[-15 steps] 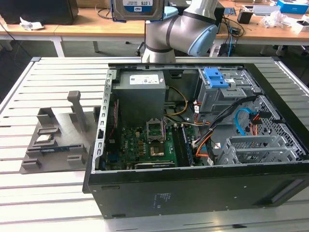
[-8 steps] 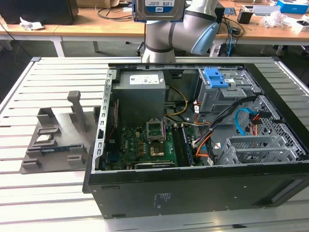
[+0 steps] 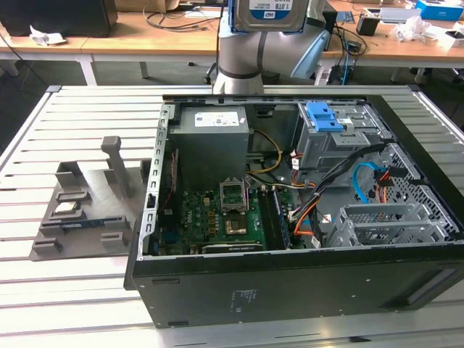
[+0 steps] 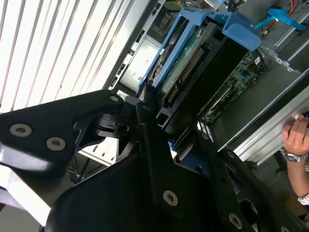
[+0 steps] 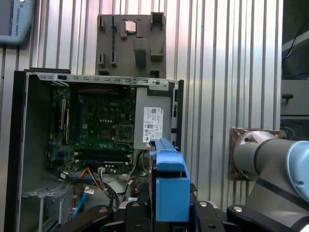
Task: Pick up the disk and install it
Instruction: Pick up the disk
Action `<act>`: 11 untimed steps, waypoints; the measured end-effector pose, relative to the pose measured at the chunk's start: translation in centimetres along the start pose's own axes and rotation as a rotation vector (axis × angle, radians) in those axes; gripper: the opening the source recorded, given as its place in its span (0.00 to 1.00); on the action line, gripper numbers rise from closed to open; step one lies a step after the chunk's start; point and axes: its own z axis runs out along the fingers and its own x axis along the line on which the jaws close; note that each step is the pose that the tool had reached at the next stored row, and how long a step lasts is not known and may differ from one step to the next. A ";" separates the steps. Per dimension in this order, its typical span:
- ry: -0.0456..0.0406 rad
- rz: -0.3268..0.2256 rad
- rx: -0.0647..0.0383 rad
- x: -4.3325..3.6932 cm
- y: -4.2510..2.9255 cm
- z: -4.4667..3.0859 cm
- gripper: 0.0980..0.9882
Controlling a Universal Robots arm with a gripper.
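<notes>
The gripper [image 4: 169, 131] is clamped on the disk [image 4: 193, 63], its black fingers [image 4: 145, 113] pressing the blue bracket from both sides. In the first wrist view the bracket's end stands up between the fingers [image 5: 137, 208] with the gripper [image 5: 169, 207] around it. The disk is up in the air, clear of the case [image 5: 19, 145], which lies open on its side beneath it. In the exterior view the disk [image 3: 270, 13] shows its white-and-blue label at the top of the arm [image 3: 254, 54], behind the rear of the case [image 3: 290, 279]. Inside the case the green motherboard [image 3: 225, 214] lies flat, with the grey power supply [image 3: 214, 134] behind it. Towards the exterior view's right stands a metal drive cage [image 3: 341, 145] with a small blue latch [image 3: 324, 116] on top. A blue cable [image 3: 360, 181] and orange wires [image 3: 304, 214] run between the cage and the board. The case rests on a slatted metal table [image 3: 72, 109]. On the exterior view's left, just beside the case, sits a grey fixture [image 3: 87, 206] with small parts in its slots; the first wrist view shows it too [image 5: 130, 43], beyond the case. A pendant [image 5: 17, 19] lies on the table near it. In the second wrist view a person's hand [image 4: 295, 135], with a band at the wrist, is past the case. Wooden desks [image 3: 145, 40] with cables stand farthest back.
</notes>
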 end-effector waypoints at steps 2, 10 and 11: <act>0.0000 0.000 0.000 0.05 -1.26 -0.05 0.30; 0.0000 0.000 0.000 0.26 -5.79 -0.25 0.30; 0.0001 0.000 0.000 0.29 -6.38 -0.28 0.30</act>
